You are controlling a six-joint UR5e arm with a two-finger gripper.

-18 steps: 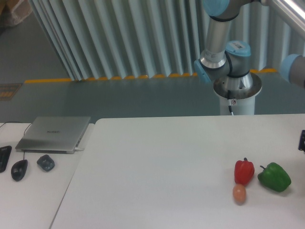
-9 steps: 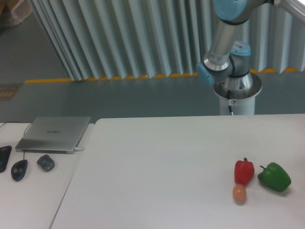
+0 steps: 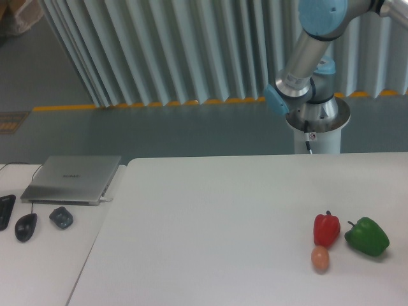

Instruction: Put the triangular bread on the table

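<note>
Where the white table (image 3: 210, 217) runs toward the lower edge of the view, a small orange-pink egg-shaped object (image 3: 320, 259) lies nearest the viewer, just below and almost touching a red pepper (image 3: 326, 229); a green pepper (image 3: 367, 236) sits just to the right of the red one, close beside it but apart. To the left, on a separate white desk (image 3: 44, 268), a black mouse (image 3: 25, 226) and a small dark rounded object (image 3: 61, 217) lie side by side, with the corner of a black keyboard (image 3: 5, 210) at the frame edge and a closed silver laptop (image 3: 72, 179) behind them. Beyond the table's far edge stands the robot base (image 3: 317, 124), a white pedestal topped by a metal flange, from which the grey arm (image 3: 306, 57) with light-blue joint caps rises and leaves the frame at the top right. The gripper lies outside the view, so the state of its jaws cannot be told. The triangular bread appears nowhere in the view; its position cannot be told. A grey floor with a yellow line (image 3: 146, 104) and a ribbed pale wall (image 3: 172, 44) close the background
</note>
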